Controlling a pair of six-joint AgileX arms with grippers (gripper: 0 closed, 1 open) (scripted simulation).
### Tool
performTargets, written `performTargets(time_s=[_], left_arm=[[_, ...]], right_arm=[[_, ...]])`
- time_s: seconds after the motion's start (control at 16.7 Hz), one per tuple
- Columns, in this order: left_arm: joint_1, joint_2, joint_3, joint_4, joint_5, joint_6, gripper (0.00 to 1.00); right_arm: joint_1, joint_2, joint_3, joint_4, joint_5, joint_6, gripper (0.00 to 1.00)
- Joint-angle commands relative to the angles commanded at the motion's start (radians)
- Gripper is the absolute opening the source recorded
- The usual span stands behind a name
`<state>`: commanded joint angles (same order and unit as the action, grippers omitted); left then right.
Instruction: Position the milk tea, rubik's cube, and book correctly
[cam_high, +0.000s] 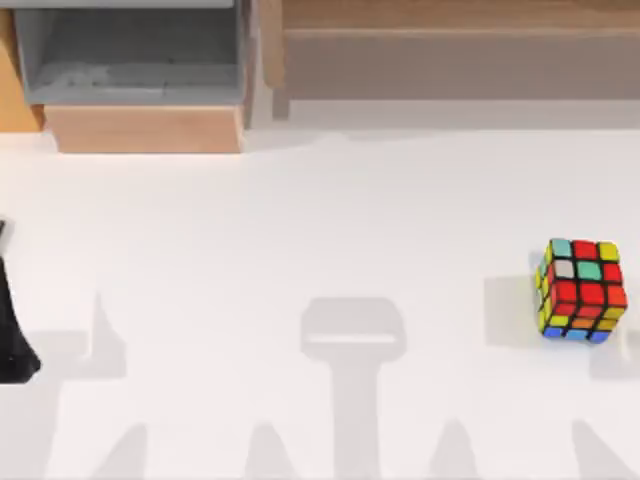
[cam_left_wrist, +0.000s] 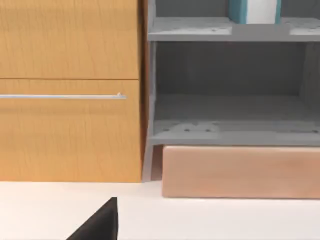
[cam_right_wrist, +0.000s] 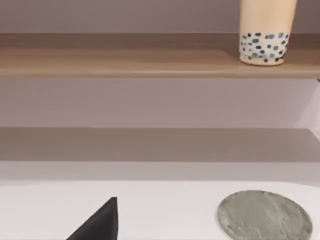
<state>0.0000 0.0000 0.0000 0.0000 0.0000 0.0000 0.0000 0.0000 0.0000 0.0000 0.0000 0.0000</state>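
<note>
The rubik's cube (cam_high: 581, 290), scrambled in red, yellow, teal and orange, rests on the white table near the right edge, with no gripper close to it. The milk tea (cam_right_wrist: 265, 35), a beige cup with dark pearls at its base, stands on a wooden shelf (cam_right_wrist: 125, 62). The book (cam_left_wrist: 255, 11), teal with a white face, stands upright on the upper grey shelf board (cam_left_wrist: 200, 30). My left arm (cam_high: 12, 330) is parked at the table's left edge. A black part of my left gripper (cam_left_wrist: 100, 225) faces the cabinet. A black part of my right gripper (cam_right_wrist: 100, 222) faces the wooden shelf.
A grey shelf unit (cam_high: 130, 60) on a light wooden base (cam_high: 145, 128) stands at the back left, beside an orange-wood cabinet with a metal handle (cam_left_wrist: 62, 96). The wooden shelf (cam_high: 460, 50) runs along the back right. A round grey coaster (cam_right_wrist: 265, 216) lies on the table.
</note>
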Motion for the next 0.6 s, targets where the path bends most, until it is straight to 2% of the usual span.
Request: performTargets(time_s=[0.3,0.6], left_arm=[[0.000,0.000,0.000,0.000,0.000,0.000,1.00],[0.000,0.000,0.000,0.000,0.000,0.000,1.00]], right_arm=[[-0.014,0.063,0.049,0.040,-0.009,0.001,1.00],[-0.064,0.383,0.252,0.202,-0.052,0.002,1.00]])
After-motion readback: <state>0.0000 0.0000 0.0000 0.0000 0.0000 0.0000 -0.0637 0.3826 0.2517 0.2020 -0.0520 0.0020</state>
